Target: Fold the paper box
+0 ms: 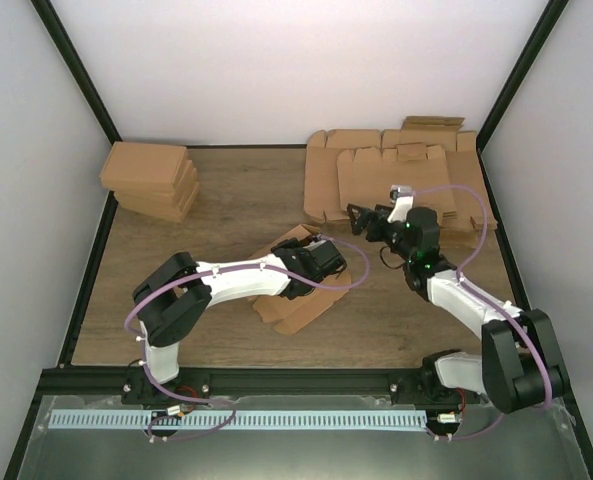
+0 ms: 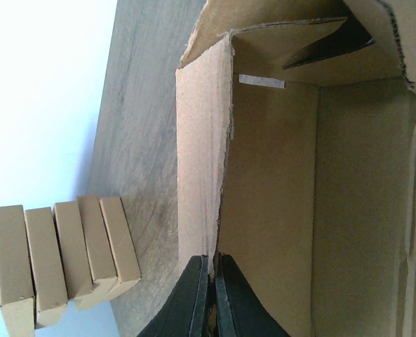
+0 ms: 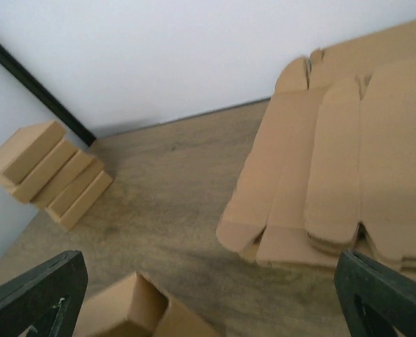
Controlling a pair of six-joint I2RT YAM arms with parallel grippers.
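Observation:
The paper box (image 1: 294, 306) lies partly folded at the middle of the table, its side walls raised. In the left wrist view its brown inside (image 2: 278, 175) fills the right half of the frame, with an upright wall running toward the camera. My left gripper (image 2: 211, 263) is shut on the near end of that wall, one finger on each face. From above, the left gripper (image 1: 321, 256) sits over the box's far end. My right gripper (image 1: 361, 218) hovers open to the right of the box and holds nothing. A corner of the box (image 3: 134, 312) shows low between the spread fingers of the right gripper (image 3: 208, 267).
A stack of folded shallow boxes (image 1: 151, 180) stands at the back left, also seen as boxes (image 2: 60, 260) and boxes (image 3: 50, 172). Overlapping flat cardboard sheets (image 1: 396, 180) lie at the back right, close to my right gripper; their rounded flaps (image 3: 334, 182) fill the right half of the right wrist view. Black frame rails border the table.

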